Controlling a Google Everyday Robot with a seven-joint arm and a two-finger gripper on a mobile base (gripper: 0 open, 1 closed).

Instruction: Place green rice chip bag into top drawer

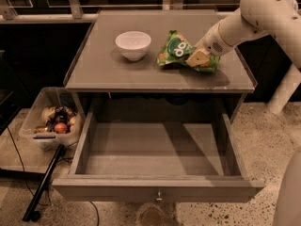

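Note:
The green rice chip bag [178, 48] lies crumpled on the right part of the grey cabinet top [99, 67], its round logo facing up. My gripper [199, 58] reaches in from the right on a white arm and is shut on the bag's right end, one tan finger [196, 59] pressed on the foil. The top drawer [117, 190] is pulled fully open below the top, its knob [159, 197] at the front centre. Nothing lies inside it.
A white bowl [133, 44] stands on the cabinet top left of the bag. A clear plastic bin [41, 108] of small items sits on the floor at the left, with a black pole [44, 182] leaning by it. A white post [287, 88] stands at the right.

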